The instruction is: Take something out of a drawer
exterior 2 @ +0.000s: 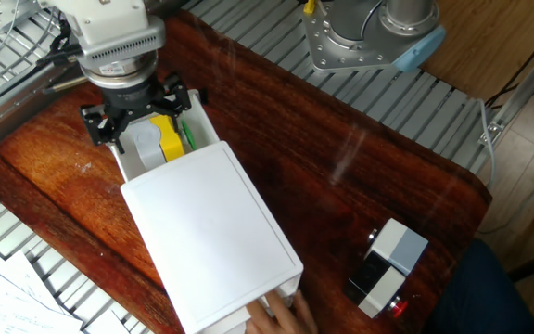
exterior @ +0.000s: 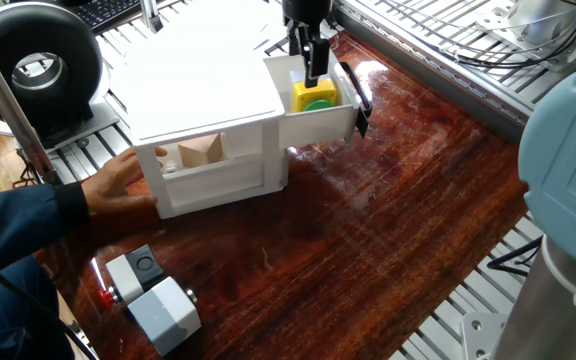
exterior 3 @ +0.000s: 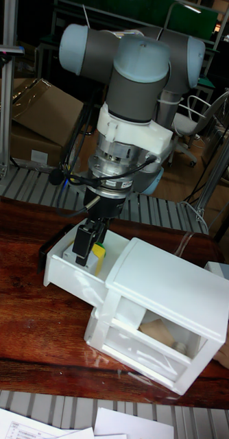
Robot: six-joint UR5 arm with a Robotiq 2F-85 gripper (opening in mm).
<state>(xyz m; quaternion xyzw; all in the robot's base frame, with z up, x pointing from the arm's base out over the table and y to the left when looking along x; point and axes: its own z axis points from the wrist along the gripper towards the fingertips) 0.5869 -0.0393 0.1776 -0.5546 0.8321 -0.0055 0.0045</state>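
Note:
The white drawer stands pulled out of the small white cabinet, its black bar handle facing away. Inside lies the something, a yellow block with a green disc, which also shows as a yellow block from above and as a yellow corner in the tall view. My gripper hangs straight down over the drawer, fingers just above the block and beside it. From above my gripper looks spread open. My gripper holds nothing.
A person's hand in a blue sleeve holds the cabinet's left side. A tan wedge sits in the cabinet's open front. A grey box with a red button lies near the front left. Metal rails border the wooden table.

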